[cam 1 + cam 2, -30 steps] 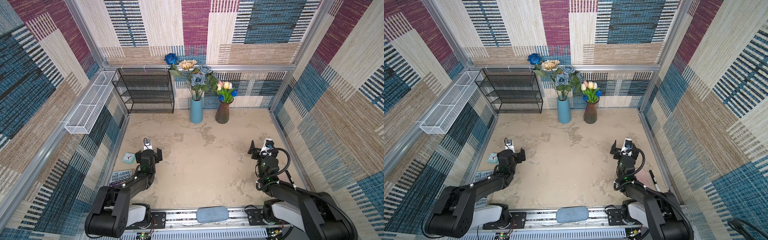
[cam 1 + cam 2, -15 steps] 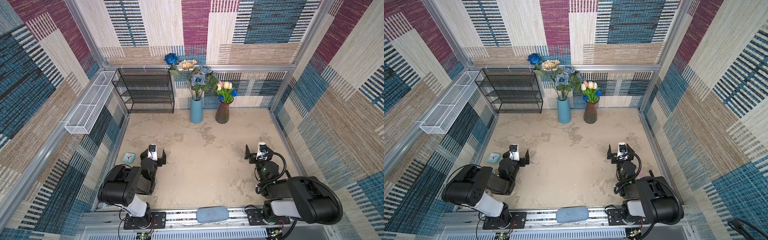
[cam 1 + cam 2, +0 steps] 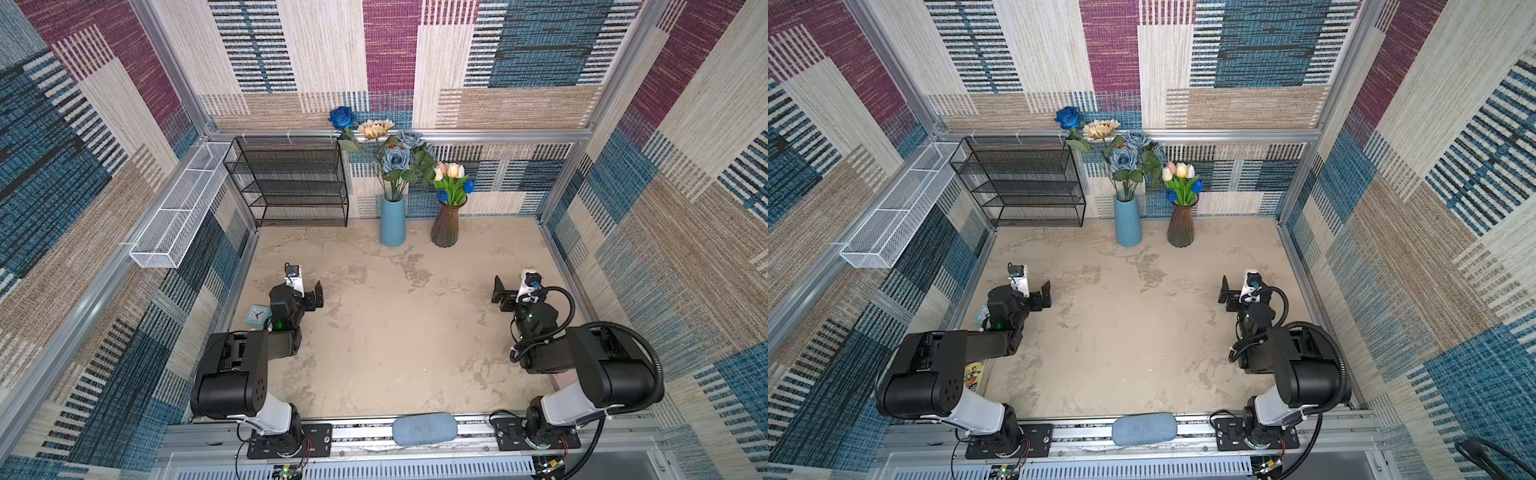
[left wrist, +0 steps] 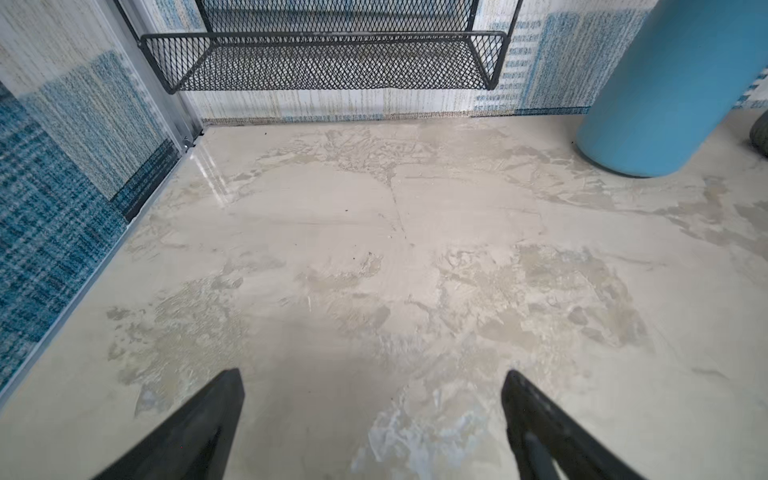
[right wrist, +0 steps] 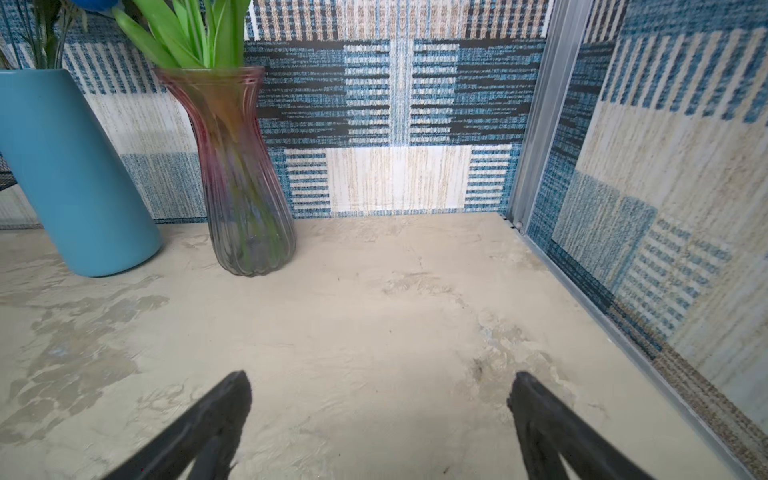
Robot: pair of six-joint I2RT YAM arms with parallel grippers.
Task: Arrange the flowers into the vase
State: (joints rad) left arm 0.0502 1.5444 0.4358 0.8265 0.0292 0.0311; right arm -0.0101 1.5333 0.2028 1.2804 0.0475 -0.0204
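- Left end effector (image 4: 372, 380) spread wide, holding nothing, above the desk (image 4: 374, 249)
- Right end effector (image 5: 380, 380) equally wide, empty
- Tall flowers (image 3: 394, 159) stand in the blue vase (image 3: 392, 224)
- tulips (image 3: 455, 171) in the ribbed glass vase (image 3: 446, 228), both against the back wall

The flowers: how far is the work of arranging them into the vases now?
Done, it seems: the tall flowers stand in the blue vase and the tulips in the ribbed glass vase. In hand: nothing; the jaws of both arms are wide open and empty, low over the table. Left: no loose flower shows on the table, so probably nothing remains.
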